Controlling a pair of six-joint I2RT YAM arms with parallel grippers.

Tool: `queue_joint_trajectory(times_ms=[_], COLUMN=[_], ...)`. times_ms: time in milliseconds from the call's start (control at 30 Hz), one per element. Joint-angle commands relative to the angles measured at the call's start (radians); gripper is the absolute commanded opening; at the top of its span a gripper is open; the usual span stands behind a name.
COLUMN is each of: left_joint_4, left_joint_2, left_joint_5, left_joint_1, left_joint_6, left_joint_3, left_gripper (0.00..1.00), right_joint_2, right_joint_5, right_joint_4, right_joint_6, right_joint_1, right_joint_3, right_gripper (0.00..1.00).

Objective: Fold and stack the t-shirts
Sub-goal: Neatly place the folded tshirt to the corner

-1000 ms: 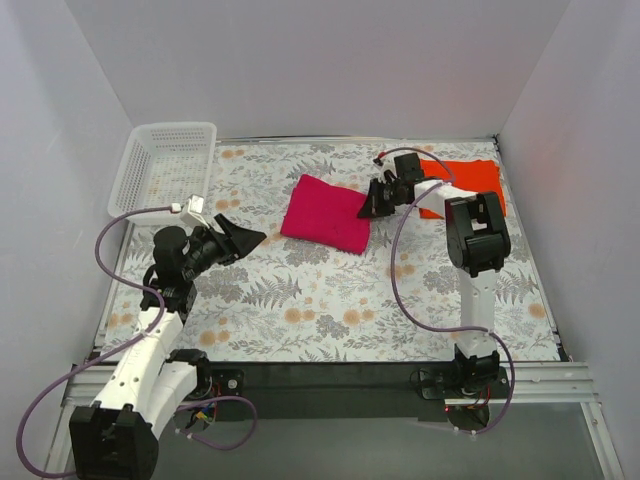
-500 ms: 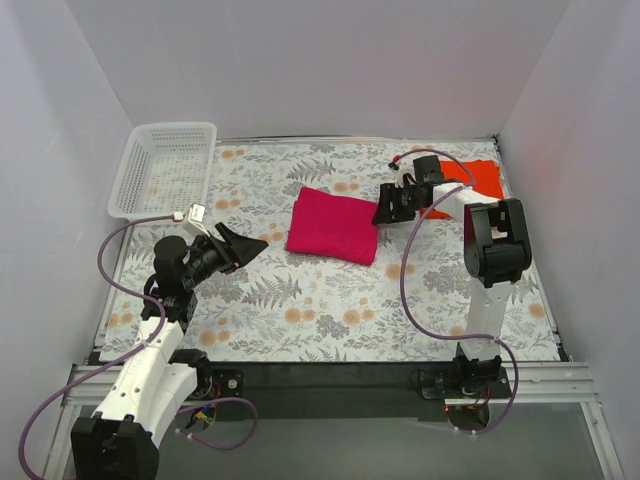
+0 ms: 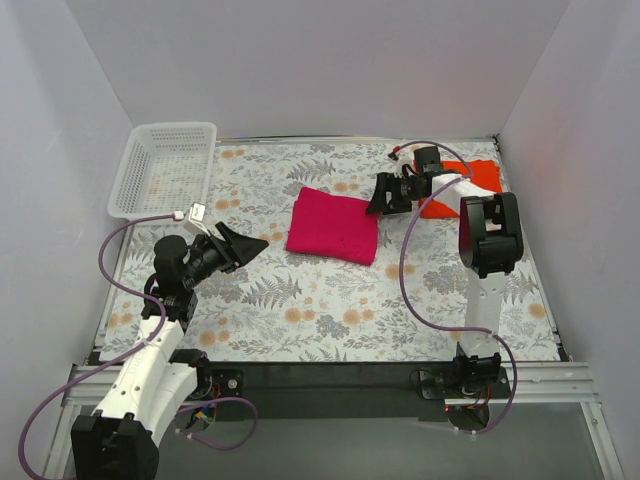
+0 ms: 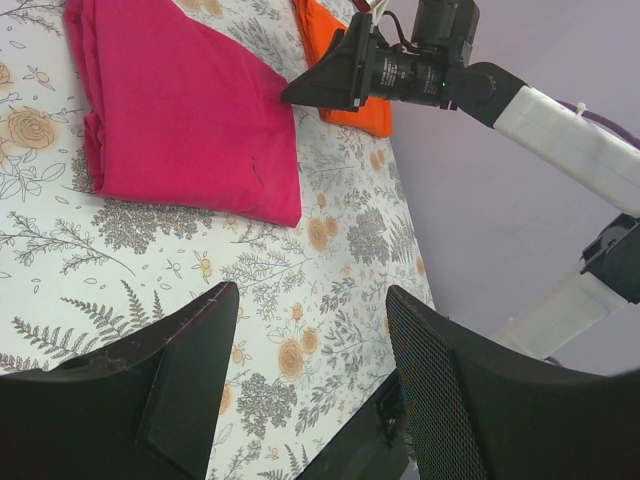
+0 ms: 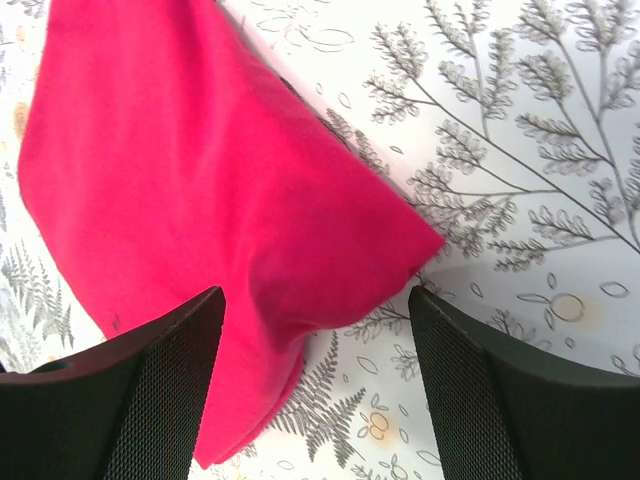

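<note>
The magenta-pink t-shirt lies folded into a flat rectangle in the middle of the table. It fills the left of the right wrist view and the top left of the left wrist view. My right gripper hovers just off its far right corner, open and holding nothing. The orange-red t-shirt lies folded at the back right, partly hidden by the right arm; a strip of it shows in the left wrist view. My left gripper stands open and empty, left of the pink shirt and apart from it.
A white lattice basket sits at the back left corner. The floral tablecloth covers the table, with white walls close on three sides. The right arm's upright link stands near the right edge.
My right gripper has opened and let go of the pink shirt's right corner, then drawn back to the right. The shirt has settled flat. The left arm has barely shifted.
</note>
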Motion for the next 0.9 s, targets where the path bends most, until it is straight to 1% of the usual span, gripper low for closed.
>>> queue_joint_trajectory(times_ms=[0, 300, 500, 633, 733, 800, 867], left_joint_4=[0.019, 0.024, 0.022, 0.004, -0.007, -0.025, -0.024], left_joint_2=[-0.011, -0.015, -0.026, -0.034, -0.034, -0.028, -0.008], left_joint_5=[0.005, 0.005, 0.008, 0.007, 0.001, -0.041, -0.054], left_joint_1=[0.006, 0.006, 0.006, 0.006, 0.006, 0.006, 0.006], left_joint_6=[0.005, 0.0, -0.007, -0.001, 0.003, -0.004, -0.013], left_joint_3=[-0.011, -0.023, -0.028, -0.024, -0.034, -0.05, -0.079], left_gripper=[0.57, 0.57, 0.57, 0.57, 0.57, 0.56, 0.56], right_joint_2=[0.063, 0.06, 0.117, 0.165, 0.166, 0.165, 0.165], right_joint_5=[-0.022, 0.004, 0.044, 0.067, 0.104, 0.133, 0.193], right_joint_4=[-0.046, -0.047, -0.047, -0.051, -0.057, -0.057, -0.058], right_joint_6=[0.014, 0.018, 0.037, 0.063, 0.069, 0.067, 0.066], right_joint_1=[0.03, 0.115, 0.151, 0.168, 0.191, 0.205, 0.23], right_joint_3=[-0.002, -0.09, -0.039, 0.01, 0.03, 0.031, 0.03], right_gripper=[0.69, 0.7, 0.69, 0.63, 0.64, 0.66, 0.67])
